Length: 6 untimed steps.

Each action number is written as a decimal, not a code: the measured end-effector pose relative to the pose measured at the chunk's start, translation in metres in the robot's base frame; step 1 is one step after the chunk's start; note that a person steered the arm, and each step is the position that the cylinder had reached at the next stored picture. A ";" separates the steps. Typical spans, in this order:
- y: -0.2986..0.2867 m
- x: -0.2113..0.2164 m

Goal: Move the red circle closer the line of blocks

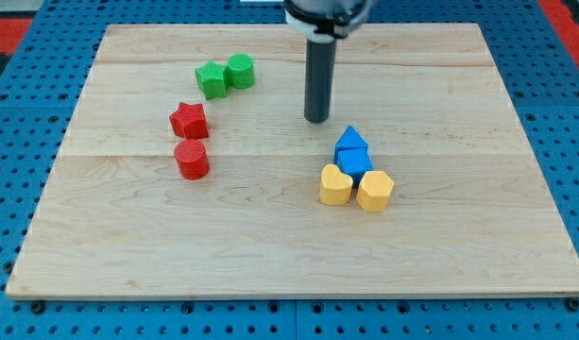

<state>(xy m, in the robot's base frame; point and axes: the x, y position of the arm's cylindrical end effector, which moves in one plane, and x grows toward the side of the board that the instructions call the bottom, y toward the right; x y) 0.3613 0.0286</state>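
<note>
- Fingers: none on this rig, so nothing is open, closed or gripping; my tip (316, 119) is the bare lower end of a dark rod, resting on the wooden board (270, 255).
- Camera view, tip position: right of centre in the upper half, touching no block. Nearest is the blue triangle-like block (351, 140), just down and to the view's right.
- Red circle (192, 160): left-centre of the board, directly below the red star (188, 120) and close to it (touching or a sliver apart, cannot tell).
- Green pair up toward the view's top: green star (212, 80) with the green circle (240, 71) pressed against its right side.
- Right-hand cluster: blue triangle-like block on top, a second blue block (353, 161) just beneath it, then a yellow heart (335, 185) and a yellow hexagon-like block (375, 191) side by side at the bottom, all packed together.
- Red circle sits well apart from that cluster, and from my tip.
- Blue pegboard (25, 57) surrounds the board.
</note>
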 end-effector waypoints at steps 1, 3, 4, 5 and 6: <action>-0.012 0.008; -0.148 0.113; -0.187 0.146; -0.217 0.125; -0.200 0.089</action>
